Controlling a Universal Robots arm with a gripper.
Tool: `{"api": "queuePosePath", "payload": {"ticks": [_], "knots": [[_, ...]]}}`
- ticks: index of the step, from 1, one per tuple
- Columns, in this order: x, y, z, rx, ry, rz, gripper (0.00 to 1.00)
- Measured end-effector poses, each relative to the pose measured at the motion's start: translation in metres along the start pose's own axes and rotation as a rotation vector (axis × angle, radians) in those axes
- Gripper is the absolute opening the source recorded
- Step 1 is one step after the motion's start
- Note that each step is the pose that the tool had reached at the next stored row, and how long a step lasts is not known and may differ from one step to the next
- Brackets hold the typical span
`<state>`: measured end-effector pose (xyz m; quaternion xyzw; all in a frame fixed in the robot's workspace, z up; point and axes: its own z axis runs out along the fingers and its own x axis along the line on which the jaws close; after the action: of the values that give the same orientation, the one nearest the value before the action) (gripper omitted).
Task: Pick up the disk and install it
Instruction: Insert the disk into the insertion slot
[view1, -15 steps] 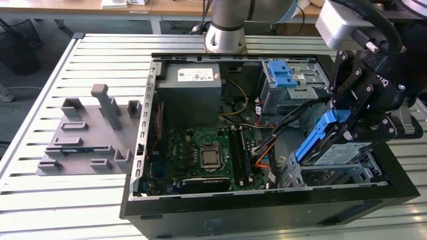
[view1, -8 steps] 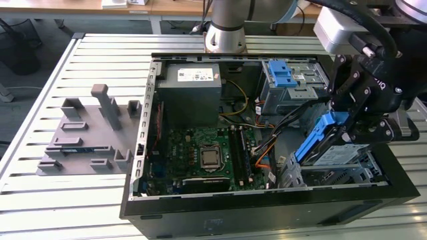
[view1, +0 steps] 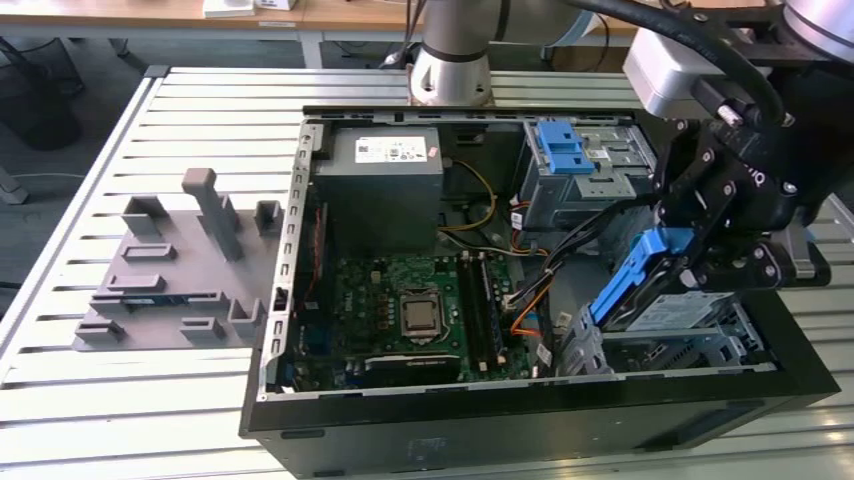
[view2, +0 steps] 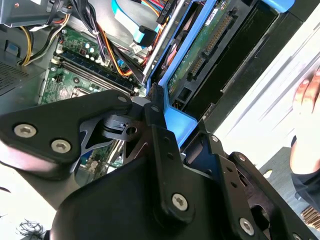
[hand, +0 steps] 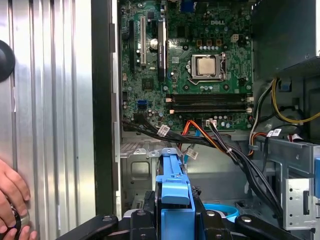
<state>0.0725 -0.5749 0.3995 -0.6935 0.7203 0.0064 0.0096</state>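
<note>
Step in hand: install phase; pick-up is judged done, since the disk (view1: 634, 280) is off the table and in the gripper (view1: 694, 262); gripper closed on the disk, the fingers pinching its blue frame at one edge, seen plainly in the first wrist view, where the disk (hand: 174, 200) sits between the two black fingers (hand: 210, 220). Disk position: steeply tilted over the lower drive bay (view1: 681, 345) at the exterior view's right front corner of the open computer case (view1: 534, 425); lower end at the mouth of the bay; whether it touches the bay metal, cannot tell. In the second wrist view the disk (view2: 200, 55) shows its green circuit-board underside and blue frame, with the gripper (view2: 165, 120) clamped at its near edge. Surroundings: motherboard (view1: 414, 310) flat in the case floor; bundle of black and orange cables (view1: 534, 290) running between the board and the bay, close beside the disk's path; upper drive cage (view1: 587, 165) with blue latch behind, power supply (view1: 387, 185) at the rear; grey fixture tray (view1: 174, 270) well apart on the slatted table (view1: 134, 400). A person's hand (hand: 12, 200) rests on the table just outside the case wall. Judgement: disk not yet seated; seating calls for levelling the tilt so both rails line up with the bay guides, then an even push along them; risks are one rail catching on the bay edge, or the cables snagging under the drive.
</note>
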Motion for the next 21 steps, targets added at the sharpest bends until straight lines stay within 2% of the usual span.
{"api": "queuePosePath", "payload": {"ticks": [21], "knots": [[0.0003, 0.0000, 0.0122, 0.0000, 0.0000, 0.000, 0.36]]}}
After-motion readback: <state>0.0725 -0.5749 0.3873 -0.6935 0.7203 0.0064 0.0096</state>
